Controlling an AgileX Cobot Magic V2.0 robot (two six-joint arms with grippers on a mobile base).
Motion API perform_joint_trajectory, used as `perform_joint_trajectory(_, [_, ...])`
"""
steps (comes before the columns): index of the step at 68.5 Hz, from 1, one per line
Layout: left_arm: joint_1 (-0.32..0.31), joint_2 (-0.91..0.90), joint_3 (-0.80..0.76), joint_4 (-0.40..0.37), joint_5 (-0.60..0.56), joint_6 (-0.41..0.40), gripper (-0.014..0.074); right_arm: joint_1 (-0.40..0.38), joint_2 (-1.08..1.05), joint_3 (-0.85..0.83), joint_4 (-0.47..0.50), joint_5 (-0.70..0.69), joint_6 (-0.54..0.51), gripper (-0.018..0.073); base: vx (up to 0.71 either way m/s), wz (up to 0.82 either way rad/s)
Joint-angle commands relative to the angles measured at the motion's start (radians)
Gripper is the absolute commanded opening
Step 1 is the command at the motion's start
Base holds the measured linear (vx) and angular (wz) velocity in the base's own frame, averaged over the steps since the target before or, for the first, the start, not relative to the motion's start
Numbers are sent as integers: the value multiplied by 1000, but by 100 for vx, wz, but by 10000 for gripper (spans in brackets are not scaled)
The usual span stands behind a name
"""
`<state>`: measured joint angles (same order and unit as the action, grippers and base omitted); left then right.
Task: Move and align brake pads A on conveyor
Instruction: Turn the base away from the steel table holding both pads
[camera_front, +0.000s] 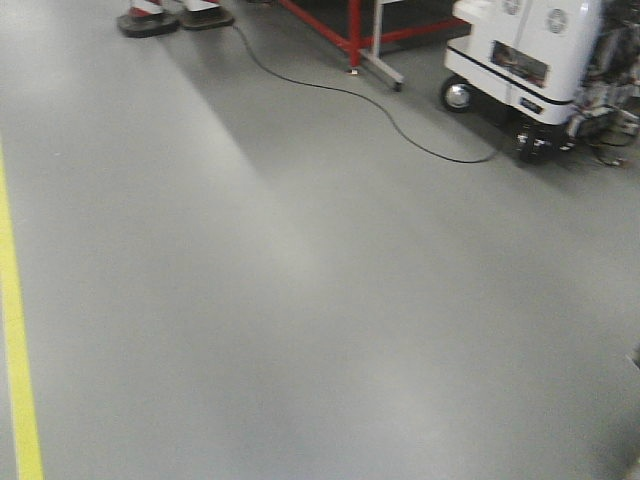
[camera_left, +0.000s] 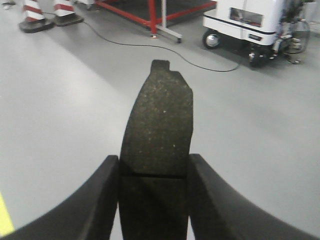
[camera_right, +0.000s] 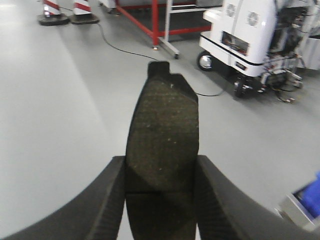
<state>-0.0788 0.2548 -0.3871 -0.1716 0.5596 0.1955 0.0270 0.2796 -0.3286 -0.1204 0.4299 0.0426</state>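
In the left wrist view a dark grey, slightly curved brake pad (camera_left: 160, 125) with a centre groove sticks forward from my left gripper (camera_left: 154, 165), whose black fingers (camera_left: 100, 200) are shut on its sides. In the right wrist view a second brake pad (camera_right: 162, 130) is clamped the same way in my right gripper (camera_right: 161, 167), between its black fingers (camera_right: 225, 200). Both pads hang above bare grey floor. The conveyor is out of view. Neither gripper shows in the front view.
A white wheeled machine (camera_front: 530, 60) stands far right, with a black cable (camera_front: 350, 95) across the floor to it. A red frame leg (camera_front: 354, 35) and striped cone bases (camera_front: 150, 20) stand at the back. A yellow floor line (camera_front: 18, 380) runs along the left.
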Motion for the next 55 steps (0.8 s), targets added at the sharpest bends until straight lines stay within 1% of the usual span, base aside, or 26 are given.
perform_joint_trajectory(1, [-3,8,-31,-17,-91,-4,94,-5,6,-31,-10,-100,-12,101,10,46])
perform_joint_trajectory(55, [-3,8,-31,-17,-91,-4,94,-5,6,-31,-10,-100,-12,101,15,52])
